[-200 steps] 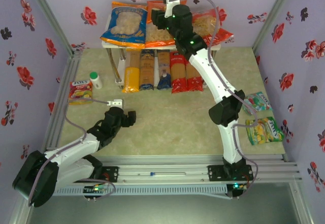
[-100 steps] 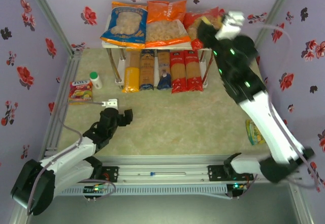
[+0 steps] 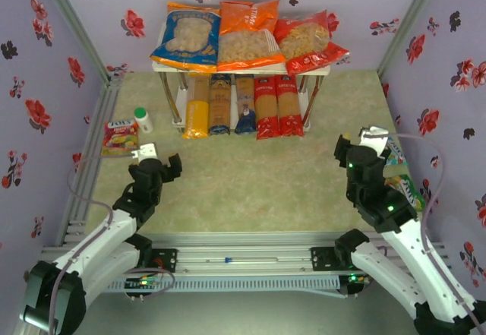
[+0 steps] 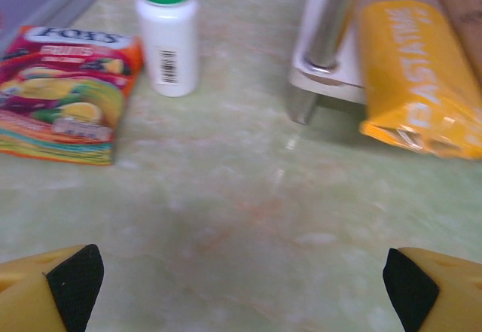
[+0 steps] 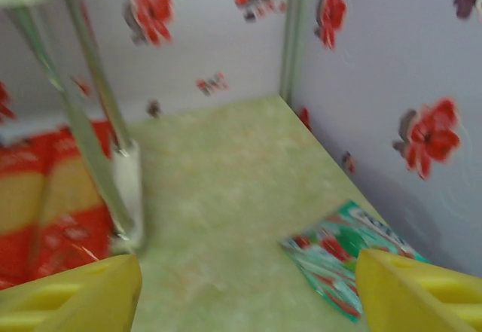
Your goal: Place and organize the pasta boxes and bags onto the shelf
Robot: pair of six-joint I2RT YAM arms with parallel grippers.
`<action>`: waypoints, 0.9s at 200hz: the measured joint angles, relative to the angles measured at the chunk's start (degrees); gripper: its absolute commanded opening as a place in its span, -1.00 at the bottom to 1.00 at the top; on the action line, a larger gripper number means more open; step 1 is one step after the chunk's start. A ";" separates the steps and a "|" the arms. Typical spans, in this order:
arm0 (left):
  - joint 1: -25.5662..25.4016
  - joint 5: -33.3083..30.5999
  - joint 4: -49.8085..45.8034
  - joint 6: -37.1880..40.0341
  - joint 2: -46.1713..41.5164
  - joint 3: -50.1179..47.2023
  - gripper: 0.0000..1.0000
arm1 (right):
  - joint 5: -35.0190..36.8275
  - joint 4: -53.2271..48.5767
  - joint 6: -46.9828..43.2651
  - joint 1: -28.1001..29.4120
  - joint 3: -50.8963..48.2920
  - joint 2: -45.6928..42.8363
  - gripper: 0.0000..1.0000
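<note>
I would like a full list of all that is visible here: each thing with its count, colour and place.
shelf: one, white, two tiers, far side of the table.
pasta bags: three, blue-orange, orange, red, side by side on the top tier.
spaghetti packs: five, one yellow, two dark blue, two red, in a row on the lower tier.
bottle: one, white with green cap, upright, left of the shelf.
red-yellow snack packet: one, flat, beside the bottle.
green snack packets: two, right edge, partly hidden by the right arm.
table: one, pale green.
walls: purple, flowered.
left tool: open, empty, near the red-yellow packet.
right tool: open, empty, near the green packets.
</note>
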 measured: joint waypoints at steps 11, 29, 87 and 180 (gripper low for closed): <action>2.27 -0.50 1.01 -0.50 1.40 0.00 0.99 | -0.48 -0.37 1.51 -2.16 -1.49 1.73 0.71; 5.03 -0.81 4.70 -1.09 4.59 -0.07 0.99 | -3.43 0.68 3.50 -6.60 -3.80 5.64 0.80; 9.92 0.17 17.53 2.01 9.88 -1.73 0.99 | -16.57 10.40 7.98 -15.78 -11.08 18.86 0.98; 17.38 0.04 39.58 17.86 28.50 -2.91 0.99 | -20.24 22.03 8.52 -18.73 -12.44 23.82 0.98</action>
